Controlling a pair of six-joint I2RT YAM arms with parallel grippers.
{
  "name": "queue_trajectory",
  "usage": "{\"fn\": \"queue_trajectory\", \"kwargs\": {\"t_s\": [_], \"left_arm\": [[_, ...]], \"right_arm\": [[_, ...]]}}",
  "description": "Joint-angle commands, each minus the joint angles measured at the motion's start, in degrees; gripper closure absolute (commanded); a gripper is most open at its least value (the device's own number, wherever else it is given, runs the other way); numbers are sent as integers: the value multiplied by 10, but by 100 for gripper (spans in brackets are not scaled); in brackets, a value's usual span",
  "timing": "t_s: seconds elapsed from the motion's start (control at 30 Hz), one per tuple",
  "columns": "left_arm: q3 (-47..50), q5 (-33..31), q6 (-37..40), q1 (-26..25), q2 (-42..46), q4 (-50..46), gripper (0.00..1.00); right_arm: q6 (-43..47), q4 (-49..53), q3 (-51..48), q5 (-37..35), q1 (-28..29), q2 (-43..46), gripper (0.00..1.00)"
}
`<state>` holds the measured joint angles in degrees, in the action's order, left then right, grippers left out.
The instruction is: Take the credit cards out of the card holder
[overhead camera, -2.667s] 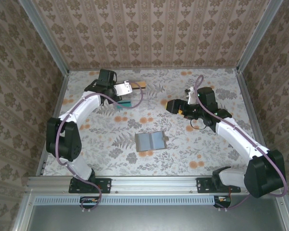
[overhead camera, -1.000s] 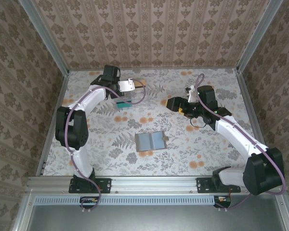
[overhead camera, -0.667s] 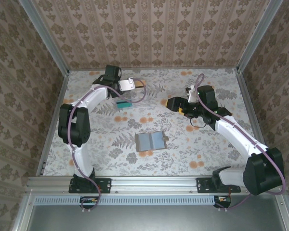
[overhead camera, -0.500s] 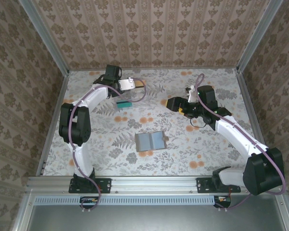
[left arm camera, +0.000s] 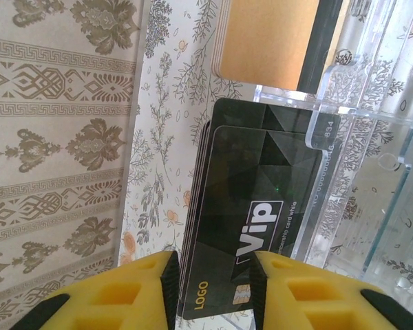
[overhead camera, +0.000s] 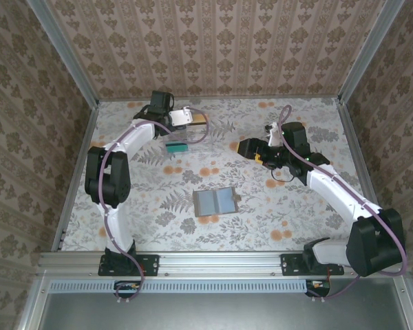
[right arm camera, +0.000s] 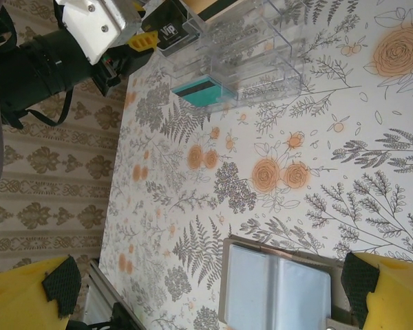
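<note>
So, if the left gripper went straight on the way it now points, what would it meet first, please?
The black cards, whose near end sits beyond the fingers of the left gripper. They stand in the clear tray, which probably comes next, though depth is unclear.

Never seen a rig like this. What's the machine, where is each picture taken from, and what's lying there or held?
Two robot arms are bolted at the near edge of a flowered table. One picture looks down from above; the other two come from a camera on each wrist, showing that arm's own yellow fingers. An open card holder lies mid-table. At the far left, a clear tray holds black cards, with a teal card and a tan card at it. The left hand has its fingers part open in front of the black cards, not gripping them. The right hand is open and empty.
</note>
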<state>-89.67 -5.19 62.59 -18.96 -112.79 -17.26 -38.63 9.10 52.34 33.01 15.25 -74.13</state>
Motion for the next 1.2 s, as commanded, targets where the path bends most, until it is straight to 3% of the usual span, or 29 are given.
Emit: {"fn": "queue_trajectory", "kwargs": {"t_s": [0.0,0.1,0.2,0.23,0.37,0.57,0.7,0.83,0.93,1.07,1.17], "left_arm": [[-20,11,-10,6,-2,-6,64],[-27,20,-40,6,8,-7,63],[-40,34,-87,6,25,-8,52],[-43,38,-110,6,32,-10,46],[-37,42,-186,6,72,5,1],[1,29,-326,11,146,45,0],[61,-27,-425,14,208,102,0],[76,-97,-617,37,251,57,0],[74,-32,-701,71,267,-31,0],[152,74,-747,82,323,-44,0],[220,101,-806,81,376,-52,1]], "right_arm": [[-8,-15,-2,8,-4,-4,0],[-10,-15,-2,8,-4,-4,0],[-9,-12,-3,5,-3,-3,0],[-6,-10,-3,3,-2,-3,0],[10,10,1,-16,6,-1,0],[50,56,11,-62,40,1,0],[72,84,17,-105,74,3,0],[89,102,18,-146,113,-1,3],[99,112,17,-169,139,-10,11],[109,127,11,-215,177,-25,15],[108,132,-5,-245,198,-36,20]]}}
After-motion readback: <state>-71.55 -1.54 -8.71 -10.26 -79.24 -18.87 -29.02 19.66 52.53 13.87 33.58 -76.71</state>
